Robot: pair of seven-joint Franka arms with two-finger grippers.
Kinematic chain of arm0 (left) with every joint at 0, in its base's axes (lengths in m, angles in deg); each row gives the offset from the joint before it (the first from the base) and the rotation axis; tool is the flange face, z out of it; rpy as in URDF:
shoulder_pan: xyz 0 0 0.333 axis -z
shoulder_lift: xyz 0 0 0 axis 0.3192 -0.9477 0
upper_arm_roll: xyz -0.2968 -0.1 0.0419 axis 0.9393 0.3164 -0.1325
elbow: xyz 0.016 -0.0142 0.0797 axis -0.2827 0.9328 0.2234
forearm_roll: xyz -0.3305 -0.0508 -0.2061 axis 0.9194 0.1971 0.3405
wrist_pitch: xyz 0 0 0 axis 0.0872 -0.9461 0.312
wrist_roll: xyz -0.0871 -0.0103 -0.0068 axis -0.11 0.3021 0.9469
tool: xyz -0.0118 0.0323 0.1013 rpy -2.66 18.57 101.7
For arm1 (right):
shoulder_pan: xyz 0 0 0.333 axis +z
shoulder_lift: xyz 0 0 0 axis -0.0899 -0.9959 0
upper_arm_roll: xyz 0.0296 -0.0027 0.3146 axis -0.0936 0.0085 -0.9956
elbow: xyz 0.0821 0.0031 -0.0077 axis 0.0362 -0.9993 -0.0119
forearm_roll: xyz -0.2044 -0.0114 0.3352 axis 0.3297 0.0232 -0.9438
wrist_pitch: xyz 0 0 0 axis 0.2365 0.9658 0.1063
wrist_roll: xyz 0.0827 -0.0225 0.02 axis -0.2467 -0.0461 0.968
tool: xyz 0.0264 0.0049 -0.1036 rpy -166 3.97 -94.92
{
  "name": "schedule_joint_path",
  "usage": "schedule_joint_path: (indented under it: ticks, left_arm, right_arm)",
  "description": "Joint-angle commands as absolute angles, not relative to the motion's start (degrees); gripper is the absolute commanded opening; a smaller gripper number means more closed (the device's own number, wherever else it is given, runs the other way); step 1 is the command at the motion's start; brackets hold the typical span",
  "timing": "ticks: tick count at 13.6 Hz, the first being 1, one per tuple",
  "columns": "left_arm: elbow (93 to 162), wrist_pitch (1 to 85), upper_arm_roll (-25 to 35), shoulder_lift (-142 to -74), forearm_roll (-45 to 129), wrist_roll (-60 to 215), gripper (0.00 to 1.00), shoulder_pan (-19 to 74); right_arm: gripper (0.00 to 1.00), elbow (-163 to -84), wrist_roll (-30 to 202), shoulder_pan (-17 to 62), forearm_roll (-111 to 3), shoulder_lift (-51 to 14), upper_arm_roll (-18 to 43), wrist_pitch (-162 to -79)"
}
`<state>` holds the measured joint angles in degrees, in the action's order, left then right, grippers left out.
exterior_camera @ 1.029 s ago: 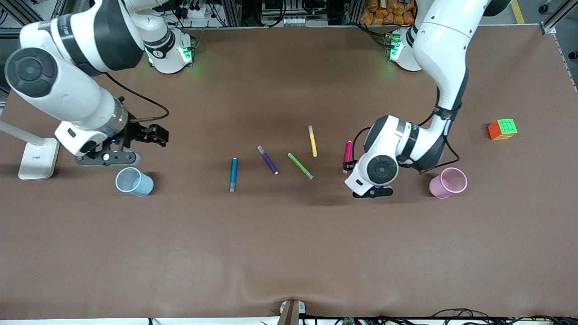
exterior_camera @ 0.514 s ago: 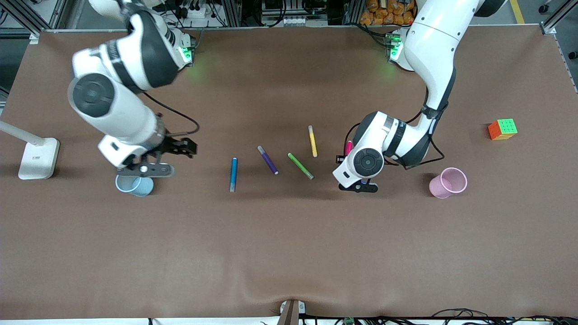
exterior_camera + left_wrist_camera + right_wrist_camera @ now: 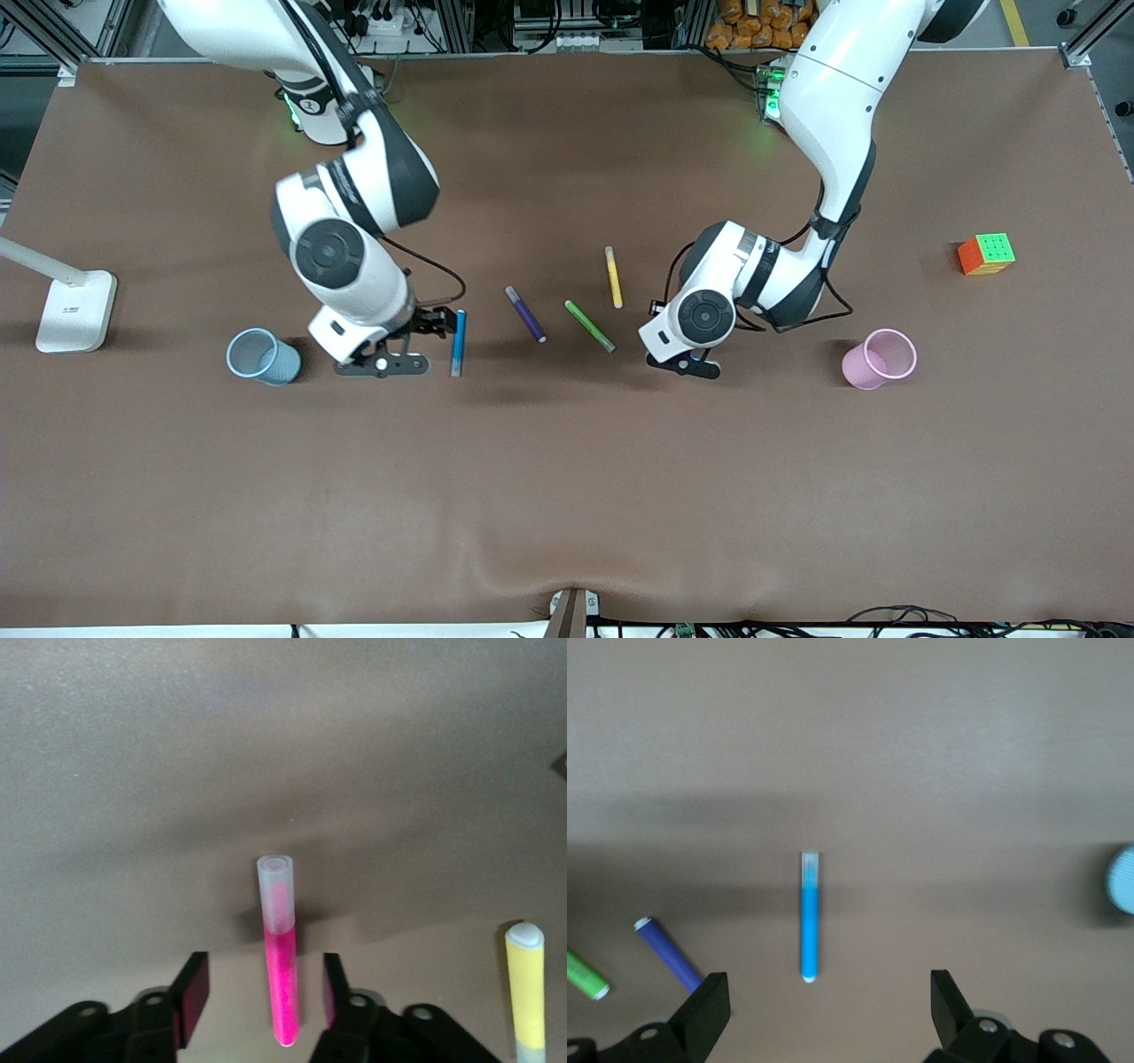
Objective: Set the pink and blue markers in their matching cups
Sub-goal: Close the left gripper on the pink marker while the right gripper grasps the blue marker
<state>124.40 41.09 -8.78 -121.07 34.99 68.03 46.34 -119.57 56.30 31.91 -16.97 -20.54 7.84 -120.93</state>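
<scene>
The pink marker (image 3: 282, 974) lies on the table between the open fingers of my left gripper (image 3: 262, 992), with a gap on each side. In the front view the left wrist (image 3: 704, 316) hides it. The blue marker (image 3: 458, 341) lies flat, and my right gripper (image 3: 436, 321) is just beside it, toward the blue cup (image 3: 263, 356). In the right wrist view the blue marker (image 3: 809, 921) lies just ahead of the wide-open, empty right gripper (image 3: 828, 1001). The pink cup (image 3: 879, 358) stands toward the left arm's end of the table.
A purple marker (image 3: 525, 314), a green marker (image 3: 589, 325) and a yellow marker (image 3: 613, 276) lie between the two grippers. A colour cube (image 3: 985, 253) sits near the left arm's end. A white lamp base (image 3: 75, 310) stands at the right arm's end.
My right arm has swung from above the blue cup to beside the blue marker. My left gripper has moved over the pink marker, which the wrist now hides in the front view.
</scene>
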Motion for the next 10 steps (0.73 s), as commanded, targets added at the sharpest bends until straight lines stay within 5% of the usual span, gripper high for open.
schedule_joint_path:
  ticks: [1, 7, 9, 10]
  left_arm:
    - [124.2, 43.0, -8.9, -122.2, 34.9, 69.6, 0.52, 46.7]
    - [124.0, 44.9, -8.9, -123.6, 34.8, 69.6, 0.44, 46.7]
    - [123.9, 45.2, -8.9, -123.7, 34.8, 71.3, 0.08, 46.7]
    - [123.8, 45.6, -8.9, -123.8, 34.8, 71.6, 0.0, 46.6]
  right_arm:
    - [1.0, -126.0, 56.2, 32.4, -17.0, -20.7, 8.2, -129.8]
    - [1.0, -128.3, 55.4, 34.0, -17.3, -24.0, 8.2, -136.5]
    - [1.0, -128.0, 54.4, 34.0, -17.5, -25.6, 8.2, -137.4]
    - [1.0, -127.7, 54.1, 33.4, -17.8, -26.5, 8.1, -137.8]
